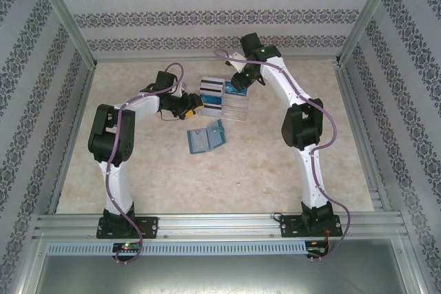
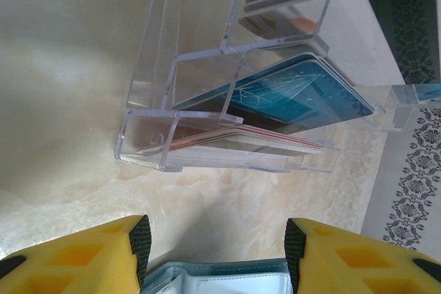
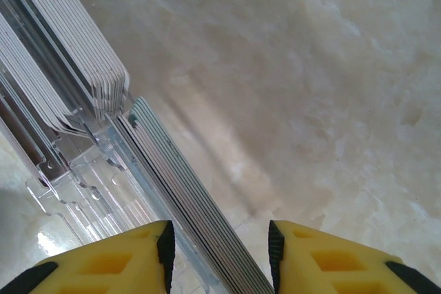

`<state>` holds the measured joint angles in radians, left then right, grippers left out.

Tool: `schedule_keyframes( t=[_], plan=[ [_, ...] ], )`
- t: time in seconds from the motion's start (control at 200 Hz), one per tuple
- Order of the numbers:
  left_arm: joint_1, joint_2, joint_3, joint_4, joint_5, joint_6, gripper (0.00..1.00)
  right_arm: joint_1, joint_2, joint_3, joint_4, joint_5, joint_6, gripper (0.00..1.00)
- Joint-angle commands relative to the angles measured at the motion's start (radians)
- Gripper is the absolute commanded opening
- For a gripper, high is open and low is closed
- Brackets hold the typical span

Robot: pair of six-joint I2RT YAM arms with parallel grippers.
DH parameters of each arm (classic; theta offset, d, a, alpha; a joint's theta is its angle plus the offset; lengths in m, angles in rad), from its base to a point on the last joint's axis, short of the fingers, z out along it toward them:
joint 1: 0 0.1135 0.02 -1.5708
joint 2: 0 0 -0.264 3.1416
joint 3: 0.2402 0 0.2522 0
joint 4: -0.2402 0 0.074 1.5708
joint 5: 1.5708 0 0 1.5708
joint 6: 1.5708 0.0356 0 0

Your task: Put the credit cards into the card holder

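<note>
Right jaws straddle cards (image 3: 176, 184) standing edge-on at the rack (image 3: 76, 177), grip unclear. Left jaws frame something teal, cut off; can't tell. Holder (image 1: 207, 140) lies open beside the rack.

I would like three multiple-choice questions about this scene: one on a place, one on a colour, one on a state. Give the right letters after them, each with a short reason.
1. Where does the card holder lie?
A. On the table, nearer the arm bases than the clear rack
B. Inside a drawer
C. Against the far wall

2. What colour are the fingers of the right gripper?
A. Red
B. Green
C. Yellow

3. In what state is the card holder?
A. Folded shut
B. Lying open
C. Torn in two pieces

Answers:
1 A: the top view shows it on bare table, on the near side of the rack.
2 C: the right wrist view shows both fingers yellow.
3 B: its two halves show side by side.
</note>
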<state>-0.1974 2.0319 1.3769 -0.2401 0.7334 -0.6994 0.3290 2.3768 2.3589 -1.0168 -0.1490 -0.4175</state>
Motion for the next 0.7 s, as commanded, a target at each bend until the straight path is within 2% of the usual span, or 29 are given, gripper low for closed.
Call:
schedule_keyframes(
  t=[0.0, 0.095, 0.17, 0.255, 0.694],
  plan=[
    [-0.013, -0.004, -0.001, 0.005, 0.017, 0.001, 0.56, -0.011, -0.047, 0.002, 0.001, -0.034, 0.019, 0.41],
    [-0.014, -0.004, -0.001, 0.005, 0.019, 0.001, 0.56, -0.009, -0.041, 0.005, -0.006, -0.03, 0.013, 0.42],
    [-0.014, -0.004, -0.003, 0.005, 0.02, 0.001, 0.56, -0.007, -0.046, -0.01, -0.004, -0.037, 0.007, 0.56],
    [-0.013, -0.004, -0.002, 0.008, 0.02, 0.0, 0.56, -0.002, -0.04, -0.015, -0.002, -0.018, -0.001, 0.61],
    [-0.014, -0.004, -0.004, 0.005, 0.026, 0.001, 0.56, 0.005, 0.044, 0.031, -0.021, 0.045, 0.005, 0.62]
  ],
)
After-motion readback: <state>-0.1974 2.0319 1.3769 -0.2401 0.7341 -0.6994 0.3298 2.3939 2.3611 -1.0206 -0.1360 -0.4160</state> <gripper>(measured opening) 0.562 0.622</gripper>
